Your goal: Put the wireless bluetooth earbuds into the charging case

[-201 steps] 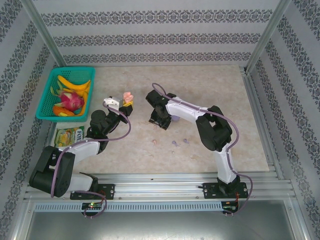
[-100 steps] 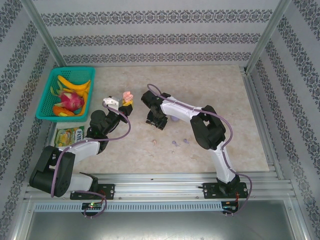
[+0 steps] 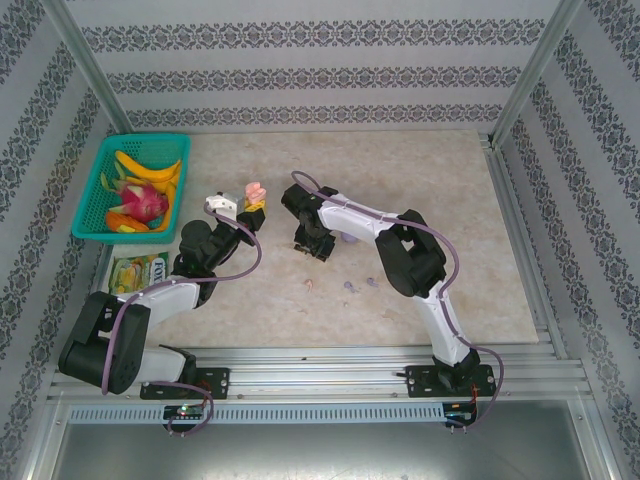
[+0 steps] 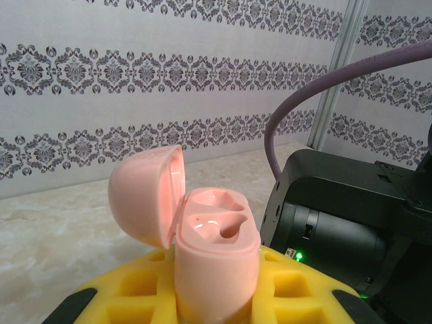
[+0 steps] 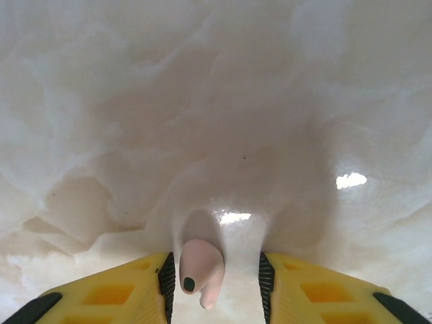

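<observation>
The charging case (image 4: 217, 250) is a glossy, pale pink capsule. It stands upright, clamped in the left gripper (image 4: 216, 300), with its rounded lid hinged open and both moulded wells empty. One pale pink earbud (image 5: 199, 266), bean-shaped with a dark dot, lies on the table (image 5: 101, 101) between the spread fingers of the right gripper (image 5: 212, 287), closer to one pad. Nearer the arm bases lie a loose pink earbud (image 3: 311, 284) and two light purple earbuds, one (image 3: 349, 286) near the other (image 3: 372, 282).

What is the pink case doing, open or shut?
Open. The pink case has its lid tipped back to the left, and both hollows inside look empty.
</observation>
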`<state>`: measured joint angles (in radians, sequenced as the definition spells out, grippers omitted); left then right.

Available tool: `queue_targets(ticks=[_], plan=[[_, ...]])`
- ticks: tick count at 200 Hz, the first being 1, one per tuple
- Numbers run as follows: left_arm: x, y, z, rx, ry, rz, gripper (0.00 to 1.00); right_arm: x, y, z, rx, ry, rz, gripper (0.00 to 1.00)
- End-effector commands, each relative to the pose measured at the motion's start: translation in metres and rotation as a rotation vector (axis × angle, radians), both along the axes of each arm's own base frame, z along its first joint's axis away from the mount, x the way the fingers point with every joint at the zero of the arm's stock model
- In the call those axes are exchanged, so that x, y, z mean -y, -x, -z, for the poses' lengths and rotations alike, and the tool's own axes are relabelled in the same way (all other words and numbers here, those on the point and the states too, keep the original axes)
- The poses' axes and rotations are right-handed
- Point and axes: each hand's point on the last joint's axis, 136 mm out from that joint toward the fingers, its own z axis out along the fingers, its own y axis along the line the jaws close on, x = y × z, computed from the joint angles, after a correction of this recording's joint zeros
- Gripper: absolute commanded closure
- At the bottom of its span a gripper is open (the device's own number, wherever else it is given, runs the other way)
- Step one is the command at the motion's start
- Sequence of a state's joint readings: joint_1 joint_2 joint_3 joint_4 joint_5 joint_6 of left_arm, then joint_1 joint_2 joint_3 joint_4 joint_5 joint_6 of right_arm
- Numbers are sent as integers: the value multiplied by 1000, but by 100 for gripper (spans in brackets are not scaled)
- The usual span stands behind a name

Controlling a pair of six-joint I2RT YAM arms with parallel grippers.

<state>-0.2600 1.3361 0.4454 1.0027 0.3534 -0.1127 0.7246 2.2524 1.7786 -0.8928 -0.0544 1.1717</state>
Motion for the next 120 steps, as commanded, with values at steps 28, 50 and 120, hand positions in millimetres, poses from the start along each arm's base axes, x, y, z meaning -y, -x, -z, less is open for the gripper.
queue_targets(ticks=[28, 50, 120], plan=[[-5, 0, -19, 57, 28, -18, 100, 6, 3, 10, -3, 55, -53, 65], [-5, 0, -19, 56, 27, -17, 100, 6, 1, 9, 2, 56, -90, 68], [-5, 0, -18, 49, 28, -15, 100, 7, 0, 13, 1, 60, -308, 78]])
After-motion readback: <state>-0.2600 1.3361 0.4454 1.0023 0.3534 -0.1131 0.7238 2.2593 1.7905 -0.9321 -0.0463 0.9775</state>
